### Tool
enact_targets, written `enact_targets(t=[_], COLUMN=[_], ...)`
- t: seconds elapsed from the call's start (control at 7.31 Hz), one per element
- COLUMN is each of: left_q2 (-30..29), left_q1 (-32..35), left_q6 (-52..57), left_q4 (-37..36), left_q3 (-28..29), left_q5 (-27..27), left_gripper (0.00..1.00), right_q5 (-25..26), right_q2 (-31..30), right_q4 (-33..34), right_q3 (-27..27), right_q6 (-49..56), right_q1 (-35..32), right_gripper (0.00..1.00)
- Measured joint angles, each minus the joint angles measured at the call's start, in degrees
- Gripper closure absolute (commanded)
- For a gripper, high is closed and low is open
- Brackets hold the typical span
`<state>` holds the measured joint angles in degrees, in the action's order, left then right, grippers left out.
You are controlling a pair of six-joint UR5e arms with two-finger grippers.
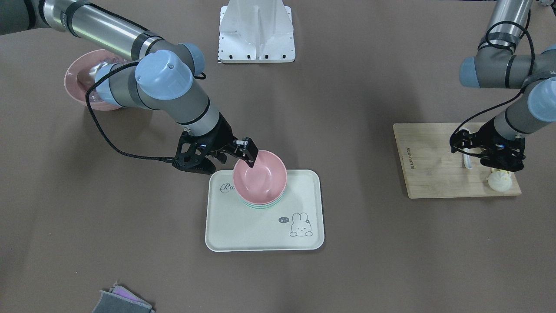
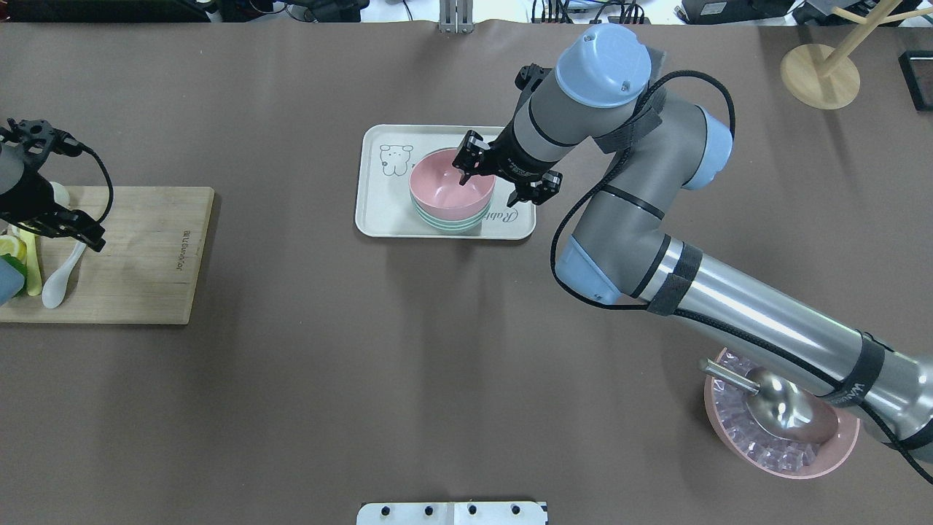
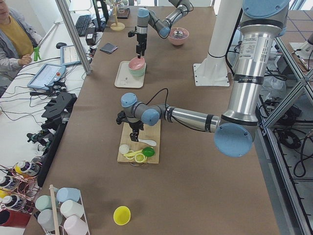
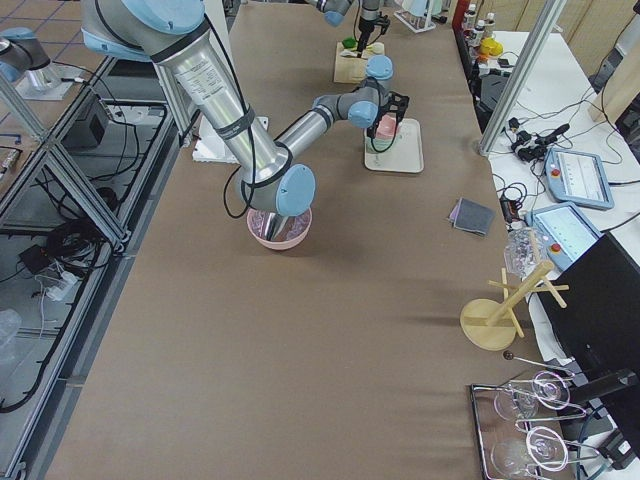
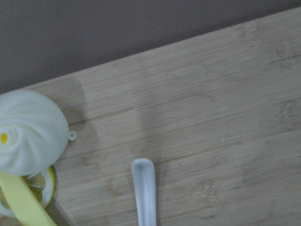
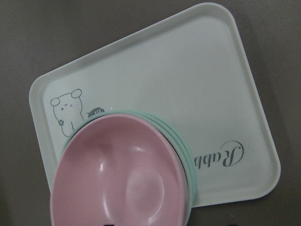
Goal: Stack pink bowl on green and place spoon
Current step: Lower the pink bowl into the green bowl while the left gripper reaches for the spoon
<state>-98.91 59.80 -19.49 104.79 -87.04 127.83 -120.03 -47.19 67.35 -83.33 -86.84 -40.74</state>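
The pink bowl sits nested on a stack of green bowls on the pale rabbit tray. My right gripper is at the bowl's rim on the robot's side, one finger inside the bowl and one outside, and looks open. The white spoon lies on the wooden cutting board. Its handle end shows in the left wrist view. My left gripper hovers just above the spoon's handle, open and empty.
A white bun and lemon slices lie on the board beside the spoon. A pink dish of ice with a metal scoop sits under the right arm. A white mounting plate, a grey cloth and a wooden stand are at the table's edges.
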Motion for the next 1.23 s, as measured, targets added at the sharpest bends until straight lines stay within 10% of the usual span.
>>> enact_targets(t=[1.23], left_q2=[-2.3], left_q1=[0.1], left_q6=[0.5], left_q4=[0.6], left_q3=[4.0], left_q5=[0.0], left_gripper=[0.71], right_q5=[0.1], right_q2=[-4.7], right_q4=[-0.1], right_q3=[-4.8], right_q6=[0.9], right_q1=[-0.5], right_gripper=[0.0])
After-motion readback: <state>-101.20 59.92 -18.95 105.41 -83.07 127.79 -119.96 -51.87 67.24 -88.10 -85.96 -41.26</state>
